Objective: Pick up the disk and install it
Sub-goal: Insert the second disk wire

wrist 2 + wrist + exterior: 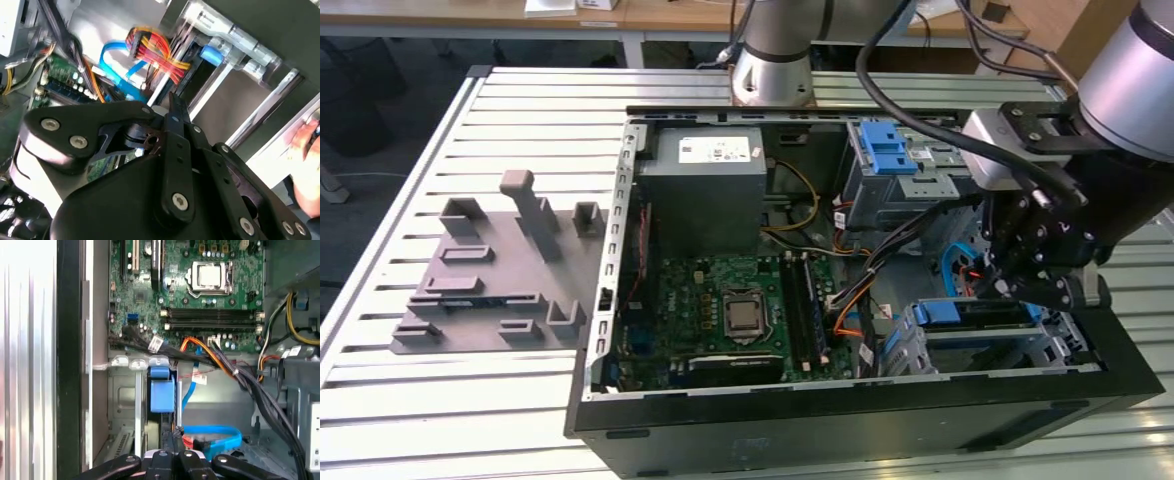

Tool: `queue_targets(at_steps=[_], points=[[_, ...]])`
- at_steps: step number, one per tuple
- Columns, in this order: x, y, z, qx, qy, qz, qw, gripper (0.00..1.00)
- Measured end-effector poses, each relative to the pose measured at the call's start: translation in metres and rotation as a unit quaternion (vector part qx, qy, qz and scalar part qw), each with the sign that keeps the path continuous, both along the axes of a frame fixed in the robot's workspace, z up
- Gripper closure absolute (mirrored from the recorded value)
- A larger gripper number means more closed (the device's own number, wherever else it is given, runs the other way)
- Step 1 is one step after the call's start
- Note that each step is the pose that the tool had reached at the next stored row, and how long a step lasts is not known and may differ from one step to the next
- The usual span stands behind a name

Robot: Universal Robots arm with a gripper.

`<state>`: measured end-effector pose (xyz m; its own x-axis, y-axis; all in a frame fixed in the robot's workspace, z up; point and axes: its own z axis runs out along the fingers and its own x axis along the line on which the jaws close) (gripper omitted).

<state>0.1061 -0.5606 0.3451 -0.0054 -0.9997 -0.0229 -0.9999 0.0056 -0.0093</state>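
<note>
A slatted metal tabletop [480,420] carries an open black computer case [854,420] lying on its side, with a green motherboard [720,320] across its floor and a grey power supply box [707,190] at the far end. On the tabletop at the exterior view's left lies a grey plastic fixture [500,290]. The arm reaches in from the exterior view's right, and the tool [1023,285] hangs just above the drive cage [987,350] in the case's near corner. The disk [974,316], blue-framed, sits in that cage. The tool is shut; whether it grips anything, I cannot tell.
</note>
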Motion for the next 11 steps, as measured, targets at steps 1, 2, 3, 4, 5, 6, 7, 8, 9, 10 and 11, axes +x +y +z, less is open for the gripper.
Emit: queue_targets(at_steps=[1,2,3,4,5,6,7,8,9,10,11], points=[[-0.001,0.0,-0.0001,0.0002,0.0,0.0,1.0,0.89],[-0.002,-0.0001,0.0005,0.0001,0.0,0.0,1.0,0.89],[-0.003,-0.0001,0.0019,0.0001,0.0,0.0,1.0,0.89],[-0.003,0.0,0.0036,0.0001,0.0,0.0,1.0,0.89],[-0.003,0.0001,0.0054,0.0001,0.0,0.0,1.0,0.89],[-0.003,0.0002,0.0072,0.0001,0.0,0.0,1.0,0.89],[-0.003,0.0003,0.009,0.0001,0.0,0.0,1.0,0.89],[-0.004,0.0005,0.0108,0.0001,0.0,0.0,1.0,0.89],[-0.004,0.0009,0.0127,0.0001,0.0,0.0,1.0,0.89],[-0.004,0.0016,0.0141,0.0002,0.0,0.0,1.0,0.89],[-0.004,0.0025,0.0153,0.0002,0.0,0.0,1.0,0.89]])
